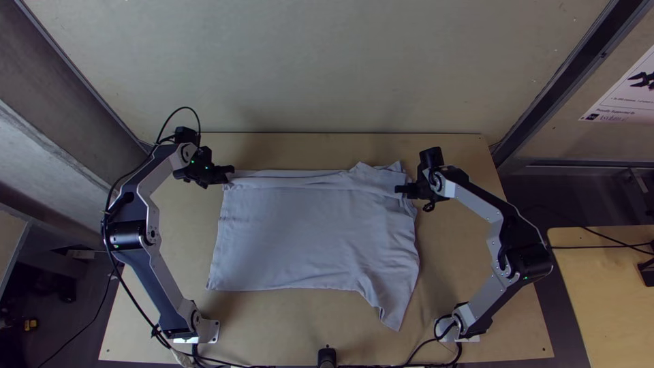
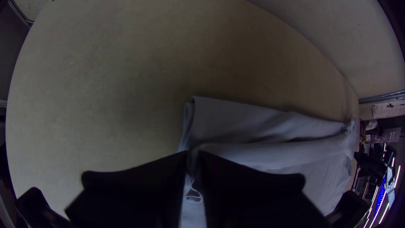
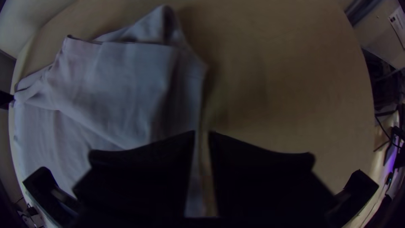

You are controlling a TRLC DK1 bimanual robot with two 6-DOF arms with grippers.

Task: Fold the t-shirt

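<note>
Item: one t-shirt (image 1: 293, 238), pale, laid on the light wooden surface (image 1: 187, 238) between my two arms. Body spread fairly flat; long axis runs across, from my left side to my right.

Detail: a narrow folded strip (image 1: 293, 178) along the far edge, rumpled towards the right end. One sleeve (image 1: 394, 315) at the right end, pointing to the near edge of the surface.

Left arm (image 1: 129, 235): left jaws at the far left corner, brought together on a gathered bit of cloth.

Right arm (image 1: 531, 262): right jaws at the right side edge, just short of the far right corner, slightly apart; the cloth's edge runs between them, with bare wood beside it.

Governing relation: the far edge lies almost in line from one set of jaws to the other, the body stretching from that line towards the arms' bases. Each end has its own arm nearer. My judgement: a level fold towards the near edge would need the right jaws closed on cloth first; lifted now, that end might trail.
</note>
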